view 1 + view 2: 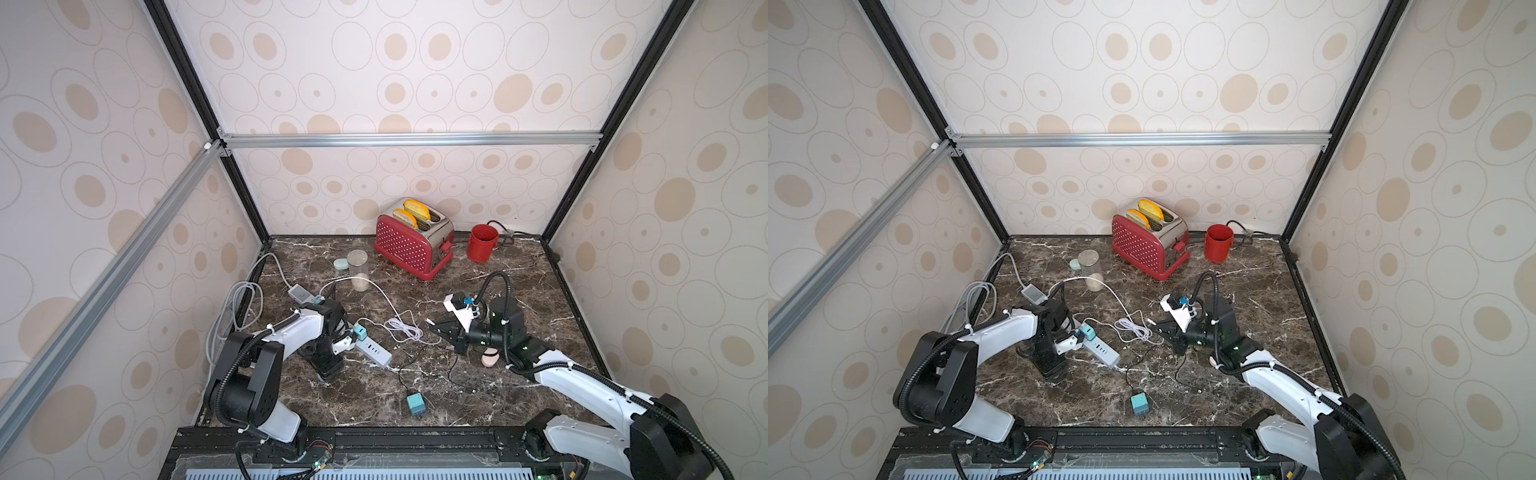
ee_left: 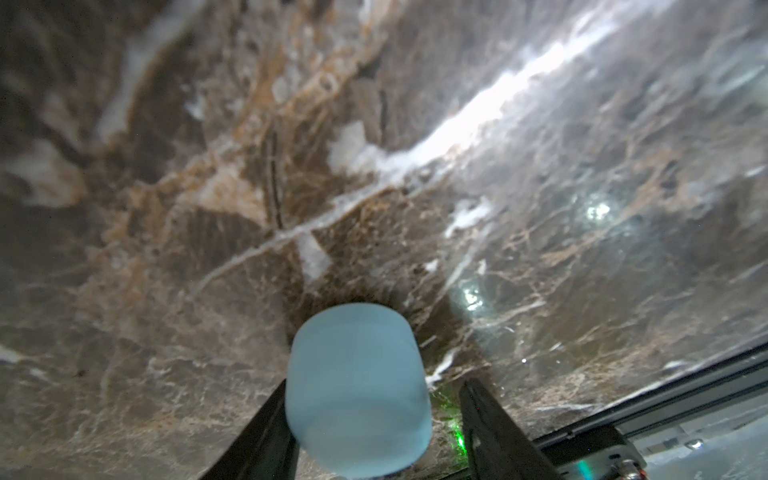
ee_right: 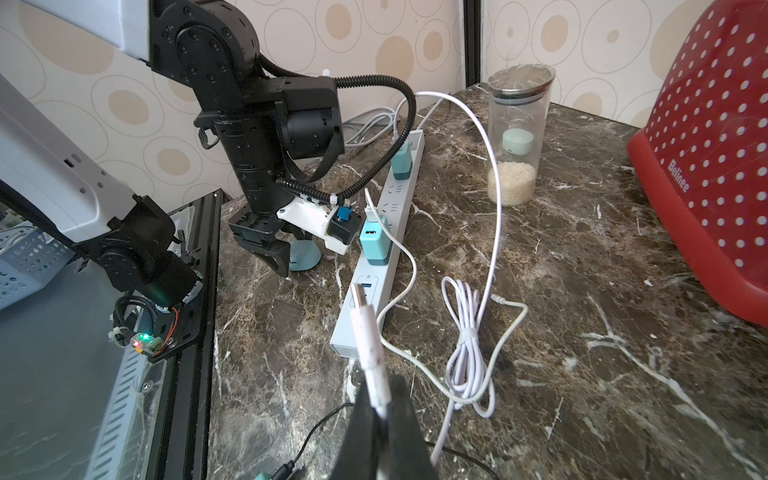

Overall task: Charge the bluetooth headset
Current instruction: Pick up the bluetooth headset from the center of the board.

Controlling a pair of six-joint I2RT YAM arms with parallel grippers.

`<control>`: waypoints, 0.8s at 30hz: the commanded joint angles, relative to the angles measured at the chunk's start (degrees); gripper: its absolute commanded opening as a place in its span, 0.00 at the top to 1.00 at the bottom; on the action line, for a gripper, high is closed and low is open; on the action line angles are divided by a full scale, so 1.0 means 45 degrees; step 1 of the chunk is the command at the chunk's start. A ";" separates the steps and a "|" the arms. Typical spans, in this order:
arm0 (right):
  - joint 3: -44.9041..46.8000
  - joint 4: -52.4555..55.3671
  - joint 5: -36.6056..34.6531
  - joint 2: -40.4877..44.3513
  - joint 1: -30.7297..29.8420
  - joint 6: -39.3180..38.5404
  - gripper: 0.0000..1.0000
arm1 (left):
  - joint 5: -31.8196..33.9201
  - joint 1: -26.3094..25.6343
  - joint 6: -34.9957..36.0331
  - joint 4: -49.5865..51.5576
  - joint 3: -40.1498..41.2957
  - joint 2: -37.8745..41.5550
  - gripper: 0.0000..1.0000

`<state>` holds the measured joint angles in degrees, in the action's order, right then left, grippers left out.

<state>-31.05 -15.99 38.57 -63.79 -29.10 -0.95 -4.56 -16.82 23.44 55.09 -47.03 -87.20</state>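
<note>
Left fingers [image 2: 266,434] point down, spread around the blue case [image 2: 357,386].

One marking is legible: the word "Belinee" in white lettering [image 3: 678,175] on the side of the red polka-dot toaster [image 3: 715,124], at the right edge of the right wrist view. The socket symbols on the power strip [image 3: 395,195], mid-frame, are too small to read.
</note>
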 commanded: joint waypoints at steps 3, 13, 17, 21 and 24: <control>0.0174 -0.0020 0.0001 0.0376 0.0139 -0.0245 0.98 | -0.0022 -0.0064 0.0220 0.0550 0.0150 0.0563 0.41; 0.0202 -0.0033 -0.0001 0.0465 0.0139 -0.0256 0.98 | -0.0024 -0.0059 0.0197 0.0624 0.0208 0.0633 0.42; 0.0219 -0.0026 -0.0010 0.0497 0.0139 -0.0223 0.98 | 0.0148 -0.0078 0.0169 0.0390 0.0200 0.0336 0.45; 0.0202 -0.0003 -0.0024 0.0484 0.0139 -0.0271 0.98 | 0.0146 -0.0067 0.0200 0.0291 -0.0026 -0.0284 0.47; 0.0181 0.0117 -0.0089 0.0522 0.0139 -0.0316 0.98 | 0.0058 -0.0069 0.0218 0.0317 -0.0109 -0.0539 0.49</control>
<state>-30.85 -15.64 38.52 -62.65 -29.10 -1.08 -4.16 -16.84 23.44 55.92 -46.22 -88.71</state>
